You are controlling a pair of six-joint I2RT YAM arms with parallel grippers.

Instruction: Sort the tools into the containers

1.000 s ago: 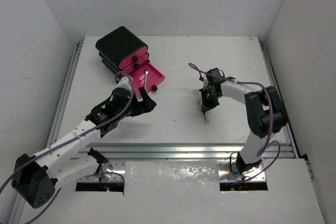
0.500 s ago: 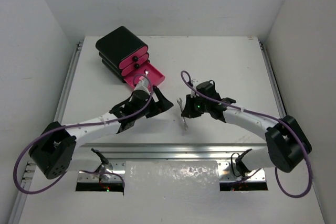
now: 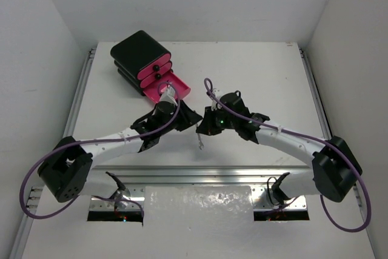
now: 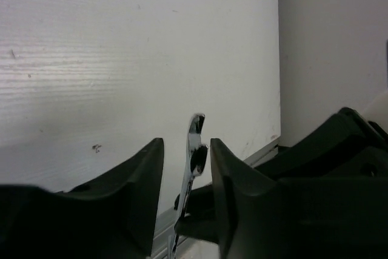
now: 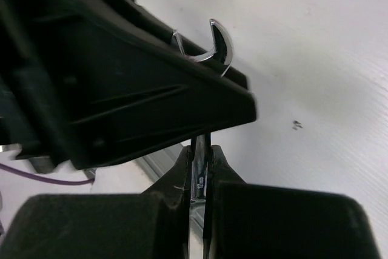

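Note:
A thin silver wrench (image 3: 199, 140) hangs above the middle of the table, and my right gripper (image 3: 207, 127) is shut on its shaft (image 5: 200, 156). Its open-ended head (image 5: 219, 43) sticks out past a black finger of my left gripper (image 5: 121, 89). The left gripper (image 3: 194, 119) meets the right one there. In the left wrist view the wrench (image 4: 195, 144) stands between the left gripper's (image 4: 187, 150) narrowed jaws, close against the right finger, with a gap showing on the left. The containers are pink drawers in a black box (image 3: 138, 50). The bottom drawer (image 3: 180, 91) is pulled out.
The two upper drawers are pushed in, their black knobs (image 3: 156, 67) facing the table. Metal rails (image 3: 79, 101) run along the left and right table edges, and another crosses the near edge. Purple cables loop off both arms.
My left arm swung right from the open drawer to the table's middle. The right arm carried the wrench left to meet it. The left jaws narrowed around the wrench.

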